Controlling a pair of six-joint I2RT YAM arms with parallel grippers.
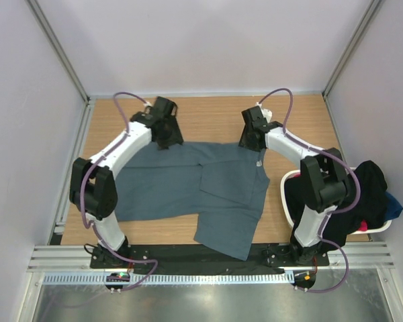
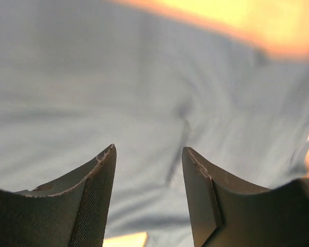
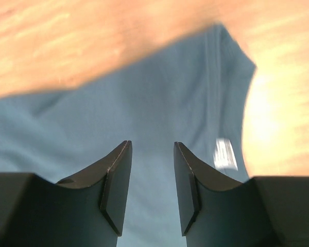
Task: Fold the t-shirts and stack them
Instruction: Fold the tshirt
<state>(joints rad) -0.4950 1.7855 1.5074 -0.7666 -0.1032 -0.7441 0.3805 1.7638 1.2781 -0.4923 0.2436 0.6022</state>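
Two grippers hover over the far edge of the slate blue-grey t-shirt (image 1: 188, 181), which lies spread on the table (image 1: 208, 111) between the arms, with a panel seemingly doubled over near its middle and its lower part trailing toward the near edge; the left gripper (image 1: 166, 137) has its fingers spread with only cloth showing below the gap, nothing pinched, though its wrist view is blurred; the right gripper (image 1: 254, 141) is likewise parted just above the fabric, near the white label (image 3: 225, 153) and the shirt's far right corner, holding nothing. The step in hand looks like taking the far edge for the next fold; doing it well would mean lowering both grippers onto that edge at matching points, each closing on the cloth close to the table so the layers come up together; lifting evenly and carrying the edge toward the near side should keep the crease straight; a lopsided pinch would probably skew the fold. The other shirts (image 1: 366, 188) wait heaped in the laundry basket (image 1: 287, 191) at the right.
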